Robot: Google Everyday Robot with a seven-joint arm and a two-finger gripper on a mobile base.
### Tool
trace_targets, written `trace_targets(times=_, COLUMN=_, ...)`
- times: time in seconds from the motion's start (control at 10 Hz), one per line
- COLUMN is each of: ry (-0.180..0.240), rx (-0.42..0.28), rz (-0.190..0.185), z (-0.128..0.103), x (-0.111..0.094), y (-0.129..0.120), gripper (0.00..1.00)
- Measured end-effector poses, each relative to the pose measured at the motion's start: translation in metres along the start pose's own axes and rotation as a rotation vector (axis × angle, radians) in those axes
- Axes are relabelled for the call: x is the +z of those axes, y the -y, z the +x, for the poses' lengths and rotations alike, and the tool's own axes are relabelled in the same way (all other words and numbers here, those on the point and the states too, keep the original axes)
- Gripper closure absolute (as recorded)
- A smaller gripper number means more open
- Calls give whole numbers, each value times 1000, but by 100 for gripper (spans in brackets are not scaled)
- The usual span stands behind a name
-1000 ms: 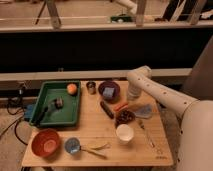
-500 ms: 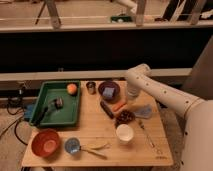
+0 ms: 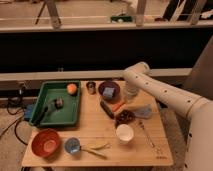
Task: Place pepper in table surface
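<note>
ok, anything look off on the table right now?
Nothing looks spilled, tipped or broken. The gripper sits low over the back right part of the table surface, with the pepper right beside it, near the purple bowl. Can't tell whether the pepper is resting on the wood yet.

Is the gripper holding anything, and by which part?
Cannot tell. The gripper is low over the back right part of the table surface, the pepper close beside it.
</note>
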Motion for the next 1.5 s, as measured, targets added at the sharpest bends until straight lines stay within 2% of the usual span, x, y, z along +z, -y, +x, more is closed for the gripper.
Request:
trace_targets(times=0.2, ry=6, rx=9, rz=-5, z=0, x=-4, y=2, gripper=100)
trace_targets(times=0.5, ry=37, rx=25, rz=26, z=1, x=-36, y=13, gripper=100)
trace_targets(times=0.8, ry=59, rx=15, rz=82, z=-8, x=-76, y=22, gripper=100)
trace_targets(times=1.1, ry=50, rx=19, rz=153, z=-10, x=-114, y=27, gripper=100)
trace_targets(times=1.5, ry=7, rx=78, rz=205, z=4, x=-130, y=29, gripper=100)
